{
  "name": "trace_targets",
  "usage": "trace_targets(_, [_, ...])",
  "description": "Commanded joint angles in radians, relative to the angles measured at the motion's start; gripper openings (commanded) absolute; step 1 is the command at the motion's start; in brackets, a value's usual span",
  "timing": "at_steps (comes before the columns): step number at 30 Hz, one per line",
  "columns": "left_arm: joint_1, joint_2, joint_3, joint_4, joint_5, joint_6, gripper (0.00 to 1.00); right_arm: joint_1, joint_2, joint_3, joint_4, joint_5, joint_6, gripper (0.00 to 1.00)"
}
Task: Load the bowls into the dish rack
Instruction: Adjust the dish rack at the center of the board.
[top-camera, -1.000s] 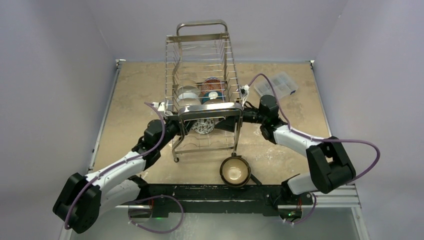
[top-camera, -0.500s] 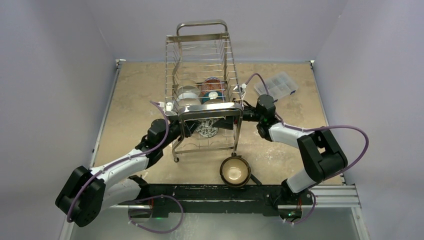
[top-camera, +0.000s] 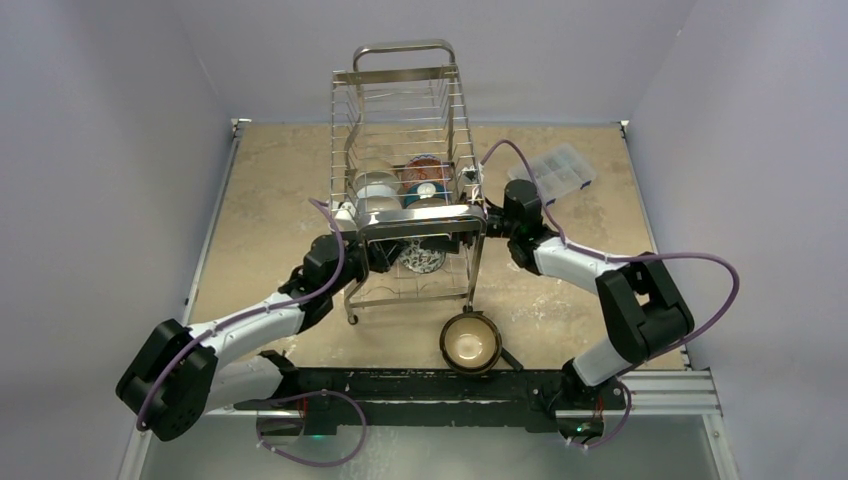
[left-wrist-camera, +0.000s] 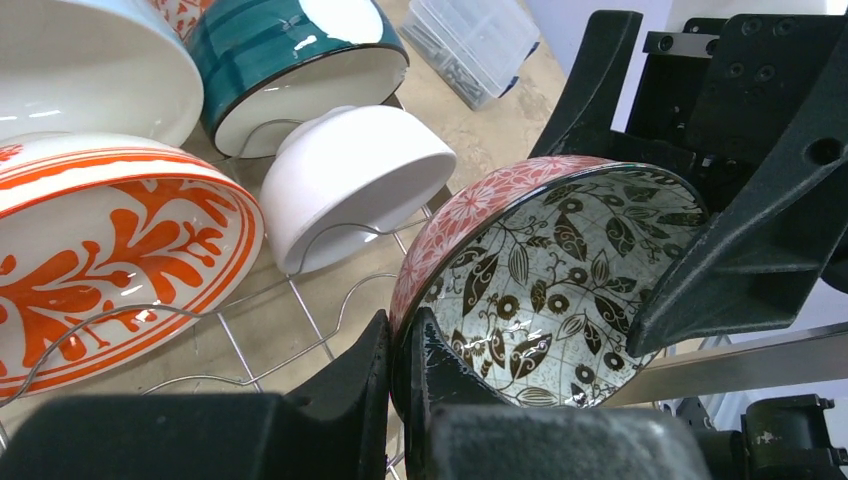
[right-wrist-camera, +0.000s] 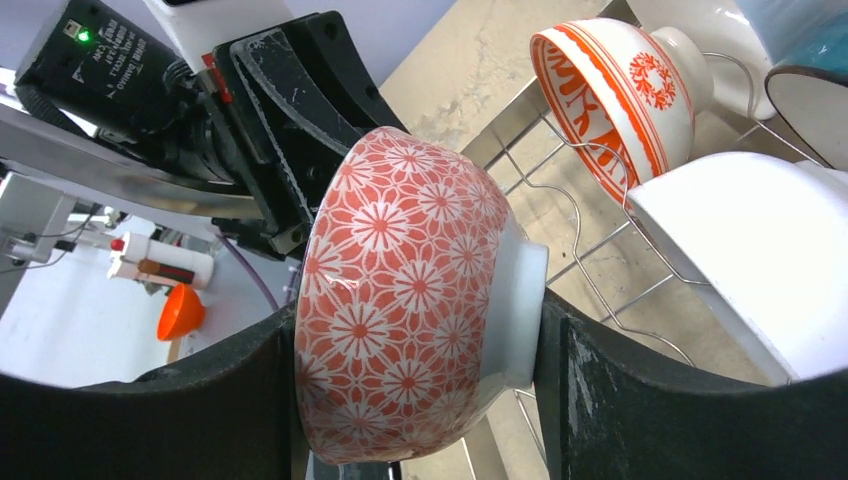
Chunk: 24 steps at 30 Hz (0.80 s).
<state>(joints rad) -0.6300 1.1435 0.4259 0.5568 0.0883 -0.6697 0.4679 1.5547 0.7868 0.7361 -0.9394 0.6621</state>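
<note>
A red flower-patterned bowl (left-wrist-camera: 560, 270) with a black leaf pattern inside is held on edge above the wires of the lower tier of the chrome dish rack (top-camera: 405, 100). My left gripper (left-wrist-camera: 400, 325) is shut on its rim. My right gripper (right-wrist-camera: 415, 320) spans the same bowl (right-wrist-camera: 410, 300) from rim to foot and is shut on it. In the top view the bowl (top-camera: 420, 258) sits between both grippers under the rack's near handle. An orange-and-white bowl (left-wrist-camera: 110, 250), a white bowl (left-wrist-camera: 350, 190) and a teal bowl (left-wrist-camera: 290, 60) sit in the rack. A dark brown pan (top-camera: 471, 342) lies on the table.
A clear plastic compartment box (top-camera: 553, 168) lies at the back right of the table. The rack's thin wire dividers (right-wrist-camera: 590, 290) and legs (top-camera: 472, 280) stand close around both grippers. The dark brown pan is near the table's front edge, between the arm bases.
Both arms have reached farther into the rack's lower tier. The right wrist has moved left toward the rack, and the red bowl has shifted slightly right and deeper.
</note>
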Motion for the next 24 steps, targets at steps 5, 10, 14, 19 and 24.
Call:
trace_targets(5, [-0.022,-0.052,0.042,0.037,-0.045,0.010,0.10,0.020,-0.066,0.094,-0.216,0.025,-0.171,0.00])
trace_targets(10, [-0.022,-0.103,0.043,-0.046,-0.109,0.000,0.45,0.020,-0.093,0.114,-0.318,0.065,-0.263,0.00])
trace_targets(14, [-0.021,-0.166,0.051,-0.178,-0.182,0.002,0.67,0.018,-0.120,0.126,-0.383,0.127,-0.332,0.00])
trace_targets(19, [-0.020,-0.241,0.098,-0.519,-0.351,-0.051,0.86,0.017,-0.160,0.115,-0.409,0.217,-0.382,0.00])
trace_targets(24, [-0.016,-0.307,0.141,-0.785,-0.446,-0.106,0.89,0.016,-0.178,0.114,-0.433,0.236,-0.446,0.00])
